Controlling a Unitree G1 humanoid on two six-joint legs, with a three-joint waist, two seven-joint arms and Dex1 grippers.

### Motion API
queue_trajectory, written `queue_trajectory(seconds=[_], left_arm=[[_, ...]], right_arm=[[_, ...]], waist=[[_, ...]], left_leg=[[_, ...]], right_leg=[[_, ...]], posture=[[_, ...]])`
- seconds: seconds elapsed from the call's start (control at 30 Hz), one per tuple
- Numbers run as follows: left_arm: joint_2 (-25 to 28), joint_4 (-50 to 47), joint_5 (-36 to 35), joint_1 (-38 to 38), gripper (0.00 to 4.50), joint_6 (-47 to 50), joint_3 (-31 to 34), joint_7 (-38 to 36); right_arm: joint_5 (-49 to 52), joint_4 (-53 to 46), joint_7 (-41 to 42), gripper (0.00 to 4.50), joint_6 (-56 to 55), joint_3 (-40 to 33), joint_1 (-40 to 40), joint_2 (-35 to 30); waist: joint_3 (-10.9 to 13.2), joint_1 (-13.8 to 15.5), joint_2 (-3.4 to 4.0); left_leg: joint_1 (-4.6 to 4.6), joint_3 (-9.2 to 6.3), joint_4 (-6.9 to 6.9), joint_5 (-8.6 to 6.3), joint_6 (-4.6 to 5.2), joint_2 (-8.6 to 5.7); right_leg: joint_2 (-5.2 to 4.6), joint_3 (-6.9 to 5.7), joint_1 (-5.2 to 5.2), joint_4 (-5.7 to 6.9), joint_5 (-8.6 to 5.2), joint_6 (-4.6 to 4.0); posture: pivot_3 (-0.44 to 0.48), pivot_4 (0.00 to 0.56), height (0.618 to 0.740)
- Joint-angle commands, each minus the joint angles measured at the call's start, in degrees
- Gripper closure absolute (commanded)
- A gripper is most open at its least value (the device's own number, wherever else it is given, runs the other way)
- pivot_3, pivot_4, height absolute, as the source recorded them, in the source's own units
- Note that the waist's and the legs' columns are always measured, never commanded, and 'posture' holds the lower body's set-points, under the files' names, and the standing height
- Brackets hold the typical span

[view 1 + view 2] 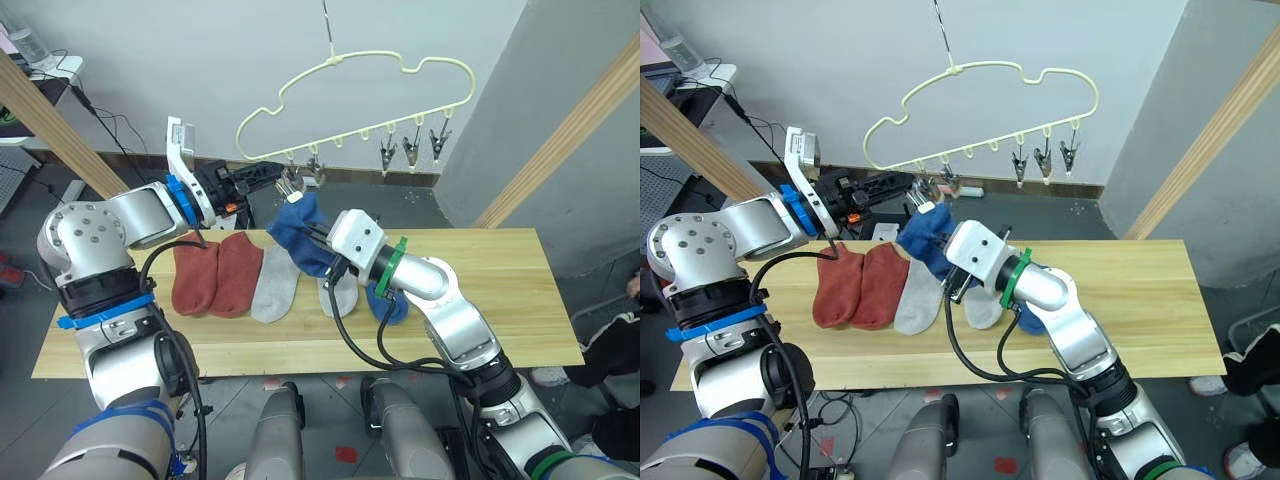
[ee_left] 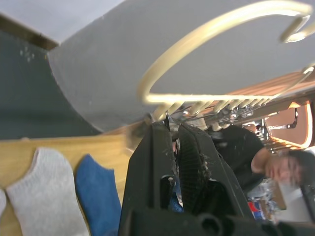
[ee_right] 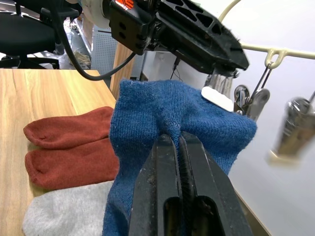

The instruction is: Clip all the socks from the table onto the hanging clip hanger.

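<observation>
My right gripper [image 3: 179,142] pinches a blue sock [image 1: 300,232], lifted just under the clip hanger [image 1: 355,95] | my left gripper [image 1: 290,180] clenched at the hanger's clip [image 1: 293,176] | other socks below on table [image 1: 520,290].

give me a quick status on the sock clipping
Right gripper shut on blue knit sock, lifted to cream wire clip hanger. Left gripper pinching a metal clip. Five socks left on wooden table. Nothing blocking.
</observation>
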Motion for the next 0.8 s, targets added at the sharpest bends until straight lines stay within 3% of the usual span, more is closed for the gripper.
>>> queue_trajectory(seconds=[0.03,0.33,0.4,0.47,0.57,0.8], left_arm=[[1.2,-3.6,-2.2,0.6,3.48,-2.0,-0.4,-3.3],[2.7,-4.7,-5.3,1.2,0.60,-0.7,0.0,-2.8],[5.1,-8.0,-4.9,3.7,0.09,-0.8,-1.5,-4.0],[6.4,-10.7,-4.8,6.2,0.04,-0.9,-2.2,-4.0],[8.9,-16.2,-2.8,11.7,0.00,-2.9,-3.6,-3.5],[12.7,-22.0,2.8,20.2,0.00,-12.8,-6.4,-6.1]], right_arm=[[0.4,-1.7,-0.3,4.50,-0.3,0.0,-0.5,0.3],[0.3,1.0,-0.9,4.50,0.0,-0.2,-1.5,1.3],[1.6,2.0,-0.7,4.50,2.4,-0.3,-1.8,2.7],[2.2,2.9,-0.6,4.50,3.3,-0.3,-2.0,3.6],[3.9,4.1,-1.5,3.83,4.8,-1.5,-2.1,5.7],[7.5,3.4,-0.1,1.33,7.4,-4.1,-1.7,5.4]], waist=[[0.0,0.0,0.00],[0.0,0.0,-0.02],[0.0,-0.3,-0.04],[0.0,-0.3,-0.04],[0.0,-0.2,-0.04],[0.0,0.4,-0.08]], left_leg=[[-0.01,0.00,0.00,0.00,0.00,0.00],[-0.01,-0.01,0.01,0.00,0.01,0.00],[0.00,0.00,0.00,0.00,0.00,0.01],[0.02,0.03,-0.03,0.00,0.00,0.03],[0.01,0.02,-0.05,0.00,0.00,0.04],[0.00,-0.01,-0.01,0.00,0.00,-0.01]], right_leg=[[0.00,-0.01,-0.01,0.00,0.00,0.00],[0.01,-0.01,0.00,0.00,0.00,0.00],[0.01,0.00,-0.01,0.01,0.00,0.00],[0.01,0.03,-0.02,0.01,0.00,0.00],[0.01,0.02,-0.03,0.01,0.00,-0.01],[-0.03,0.00,-0.02,0.01,0.00,-0.01]], posture=[[0.012,0.310,0.740],[0.032,0.302,0.740],[0.031,0.301,0.740],[0.034,0.302,0.740],[0.040,0.305,0.740],[0.051,0.308,0.740]])
